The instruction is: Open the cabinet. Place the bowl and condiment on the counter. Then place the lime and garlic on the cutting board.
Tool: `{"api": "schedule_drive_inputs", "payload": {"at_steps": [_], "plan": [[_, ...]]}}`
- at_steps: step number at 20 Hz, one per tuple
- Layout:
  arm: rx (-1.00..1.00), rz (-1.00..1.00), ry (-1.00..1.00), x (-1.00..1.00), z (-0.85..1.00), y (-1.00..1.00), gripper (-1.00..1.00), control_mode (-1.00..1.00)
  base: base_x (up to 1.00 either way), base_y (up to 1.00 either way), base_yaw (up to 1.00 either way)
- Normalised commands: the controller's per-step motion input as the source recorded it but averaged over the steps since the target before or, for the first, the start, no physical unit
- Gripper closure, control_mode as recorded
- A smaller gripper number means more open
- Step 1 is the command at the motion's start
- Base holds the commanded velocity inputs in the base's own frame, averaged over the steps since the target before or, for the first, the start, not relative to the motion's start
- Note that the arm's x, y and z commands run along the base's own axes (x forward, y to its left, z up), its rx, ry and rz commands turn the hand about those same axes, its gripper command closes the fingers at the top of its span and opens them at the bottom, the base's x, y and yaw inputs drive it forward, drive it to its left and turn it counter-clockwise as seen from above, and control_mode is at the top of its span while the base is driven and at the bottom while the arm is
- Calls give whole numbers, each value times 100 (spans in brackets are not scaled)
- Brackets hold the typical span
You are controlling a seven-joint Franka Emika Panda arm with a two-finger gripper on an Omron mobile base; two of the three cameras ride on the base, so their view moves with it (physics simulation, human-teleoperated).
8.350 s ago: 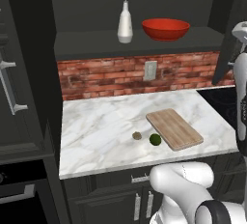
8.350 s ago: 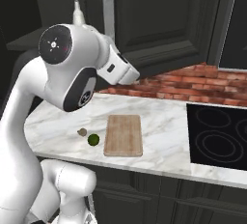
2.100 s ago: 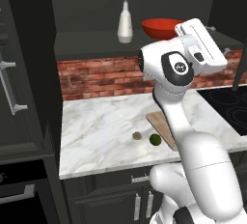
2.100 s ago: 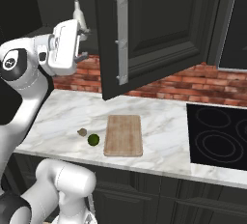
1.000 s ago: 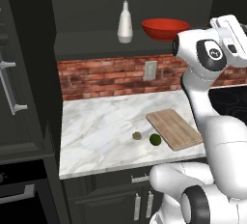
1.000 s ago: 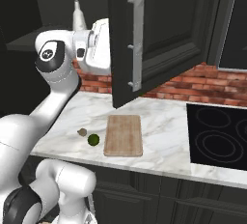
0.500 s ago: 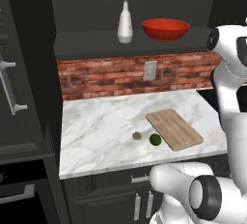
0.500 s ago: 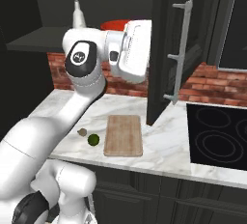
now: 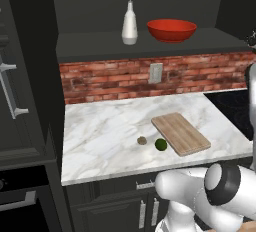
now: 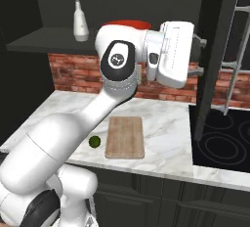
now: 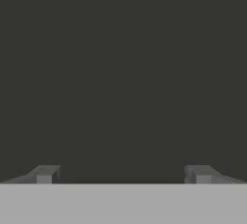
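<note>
**My gripper open against the swung-out cabinet door**

The cabinet [image 9: 150,51] stood open, its dark shelf exposed above the red brick backsplash [image 9: 115,78]. In the right base view, one door [image 10: 217,55] hung edge-on over the black stovetop [image 10: 222,145], its long silver bar handle [image 10: 239,50] facing away from my arm. Below lay the marble counter [image 9: 100,131], white with grey veins.

My gripper [image 11: 123,175] faced a flat dark surface, fingers spread wide apart and grasping nothing.

On the shelf sat the glossy red bowl [image 9: 171,30], and just to its left stood the white condiment bottle [image 9: 129,25], upright, nozzle pointing up. The two stood near each other but apart.

The wooden cutting board [image 9: 180,133] lay bare on the counter, angled. Just off its left corner sat the dark green lime [image 9: 161,144], and beside the lime, the smaller brownish garlic [image 9: 142,140]. Neither touched the board.
</note>
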Motion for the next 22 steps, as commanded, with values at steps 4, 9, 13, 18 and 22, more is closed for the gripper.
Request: {"api": "schedule_drive_inputs", "payload": {"at_steps": [4,9,13,18,22], "plan": [[8,0,-1,-1,0,-46,-100,-100,0,0,0],[1,0,-14,-16,0,27,-100,-100,0,0,0],[0,2,-4,-3,-1,55,-100,-100,0,0,0],[0,7,0,0,-7,56,-100,-100,0,0,0],[0,14,13,0,-17,46,-100,-100,0,0,0]]}}
